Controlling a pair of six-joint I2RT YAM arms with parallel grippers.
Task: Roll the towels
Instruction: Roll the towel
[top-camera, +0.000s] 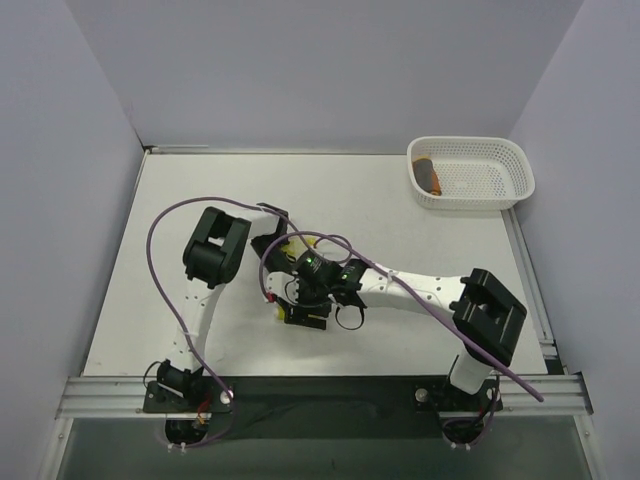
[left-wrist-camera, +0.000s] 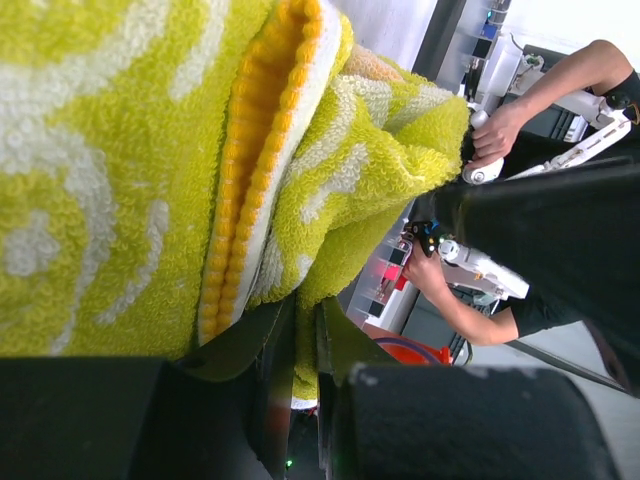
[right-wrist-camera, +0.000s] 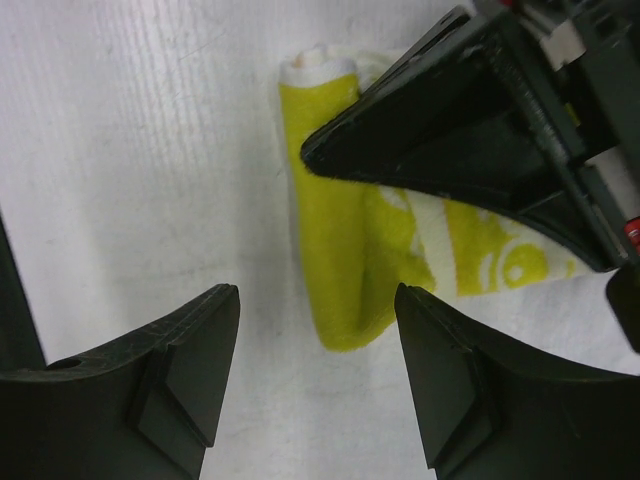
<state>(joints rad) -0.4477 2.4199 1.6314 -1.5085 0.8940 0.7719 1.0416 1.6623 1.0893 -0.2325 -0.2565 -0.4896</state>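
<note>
The lime-green towel with white prints (top-camera: 276, 306) lies mid-table, mostly hidden under both grippers. In the right wrist view it is a partly rolled bundle (right-wrist-camera: 340, 250) on the white table. My left gripper (left-wrist-camera: 305, 335) is shut on a fold of this towel (left-wrist-camera: 330, 170), and it appears as the black body (right-wrist-camera: 470, 130) over the towel. It sits at mid-table in the top view (top-camera: 280, 250). My right gripper (right-wrist-camera: 315, 295) is open, its fingers on either side of the roll's near end, not touching it (top-camera: 300, 318). The orange towel (top-camera: 430, 176) lies rolled in the basket.
The white mesh basket (top-camera: 500, 165) stands at the table's back right corner. Purple cables (top-camera: 175, 215) loop over both arms. Grey walls close in the table's left, back and right sides.
</note>
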